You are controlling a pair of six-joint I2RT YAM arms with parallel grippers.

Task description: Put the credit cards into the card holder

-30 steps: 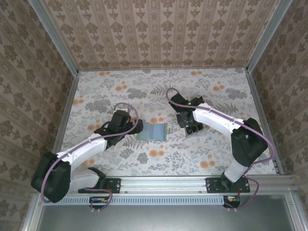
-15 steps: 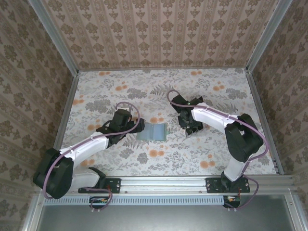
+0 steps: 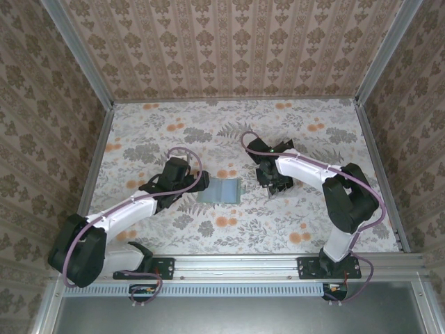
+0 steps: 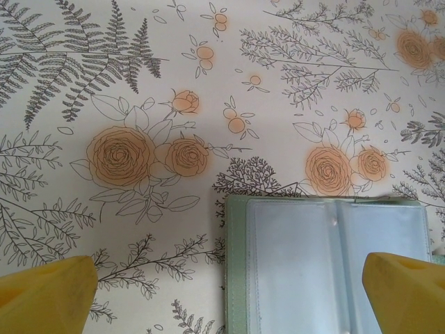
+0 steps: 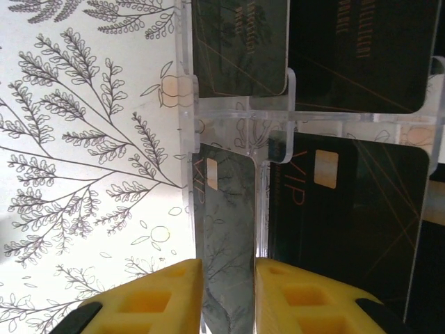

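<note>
On the left I see the left gripper point(image 3: 197, 181) low over the flowered worktop point(image 3: 229, 136), and it is opened fully. In its wrist camera the two yellow fingertips point(image 4: 45, 296) stand far apart at the bottom corners of the view, and nothing is between them except the worktop and the near edge of the card holder point(image 4: 327, 264). The card holder point(image 3: 220, 191) lies flat and open, with its clear inner pockets facing up, just beside this gripper on its right side. From the wrist view it lies in front of the fingertips and more toward the right one. I see no contact between the gripper and the holder.

Further right, well apart from the card holder, the clear rack point(image 3: 281, 188) stands on the worktop, and the right gripper point(image 3: 274, 184) is down on it. In the right wrist camera the black credit cards point(image 5: 348, 223) stand upright in the slots of the clear rack point(image 5: 229, 111). The yellow fingers point(image 5: 149, 303) are brought close together, with only a narrow gap. One card at the left end of the rack stands in this gap, one finger on each side of it. I cannot tell if the pads already press on the card or are only beside it.
</note>
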